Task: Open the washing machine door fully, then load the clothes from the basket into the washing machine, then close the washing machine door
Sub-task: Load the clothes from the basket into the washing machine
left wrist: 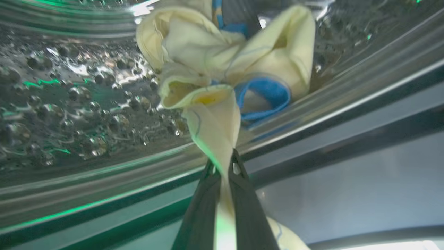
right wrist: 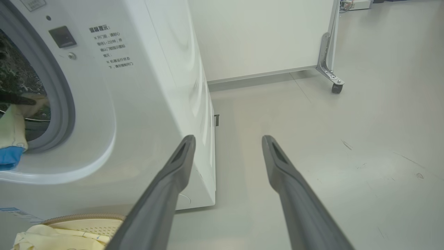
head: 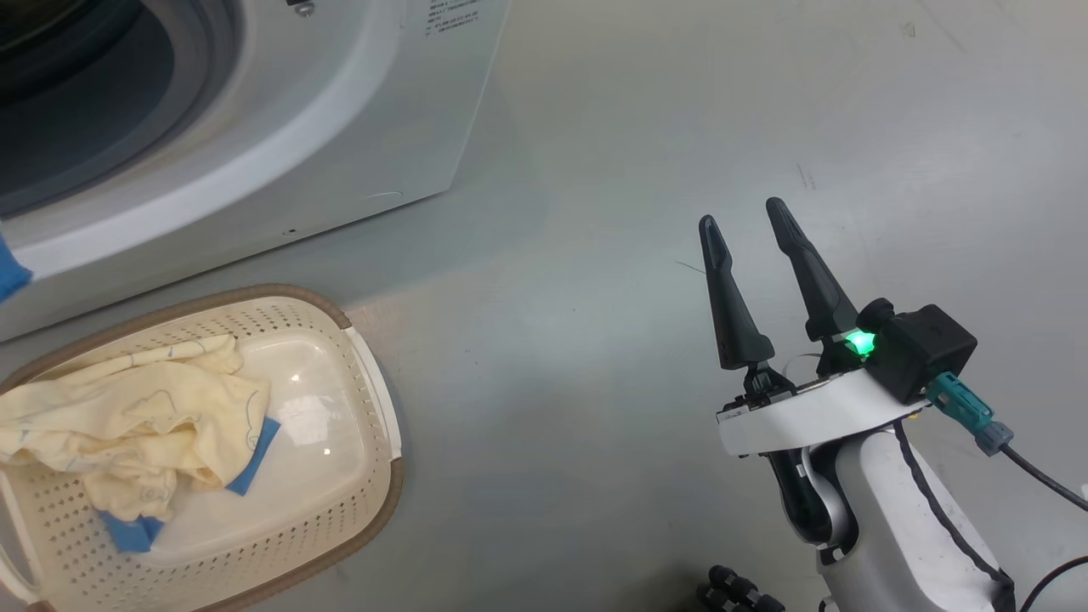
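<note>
My left gripper [left wrist: 223, 166] is shut on a pale-yellow garment [left wrist: 208, 62] with a blue edge, held at the mouth of the steel drum [left wrist: 69, 104]. From the right wrist view the same garment [right wrist: 12, 128] hangs over the grey gasket [right wrist: 64, 104] of the white washing machine [right wrist: 149, 104]. More clothes [head: 127, 416] lie in the cream basket [head: 378, 425] on the floor before the washing machine [head: 340, 102]. My right gripper [head: 742, 214] stands open and empty over bare floor, well right of the basket. The washing machine door is out of view.
A white panel [right wrist: 260, 34] on a caster [right wrist: 336, 86] stands behind the machine's right side. Grey floor [head: 595, 382] spreads between the basket and my right arm. A cable [head: 1045, 484] trails from that wrist.
</note>
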You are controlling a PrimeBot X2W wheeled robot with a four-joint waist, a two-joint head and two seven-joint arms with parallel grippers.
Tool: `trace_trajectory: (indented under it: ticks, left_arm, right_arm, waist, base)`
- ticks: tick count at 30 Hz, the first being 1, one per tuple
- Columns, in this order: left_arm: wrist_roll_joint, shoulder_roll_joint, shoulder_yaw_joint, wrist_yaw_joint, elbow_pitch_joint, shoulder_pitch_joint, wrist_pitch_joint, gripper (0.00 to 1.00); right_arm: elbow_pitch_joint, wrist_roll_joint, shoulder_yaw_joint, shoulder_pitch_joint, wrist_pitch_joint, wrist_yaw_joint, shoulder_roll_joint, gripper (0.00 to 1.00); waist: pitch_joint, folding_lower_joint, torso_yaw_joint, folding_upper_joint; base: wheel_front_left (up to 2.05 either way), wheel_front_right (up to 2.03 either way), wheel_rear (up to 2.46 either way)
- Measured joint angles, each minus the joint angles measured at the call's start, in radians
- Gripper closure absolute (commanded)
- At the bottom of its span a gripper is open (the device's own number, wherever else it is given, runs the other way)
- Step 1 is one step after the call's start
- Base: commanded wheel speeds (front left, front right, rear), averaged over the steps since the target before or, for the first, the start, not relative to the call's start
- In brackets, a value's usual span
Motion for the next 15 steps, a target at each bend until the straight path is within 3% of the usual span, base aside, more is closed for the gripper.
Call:
trace_trajectory:
  ticks: [15]
  left_arm:
    - [0.060,0.051,0.013,0.007,-0.104,-0.148,-0.241,1.00]
  right_arm:
    - [-0.019,0.011,0.021,-0.022,0.000,0.000,0.000,0.00]
  waist:
    - [0.051,0.0000,-0.024,0.0000]
  base:
    - [0.00,0.00,0.00]
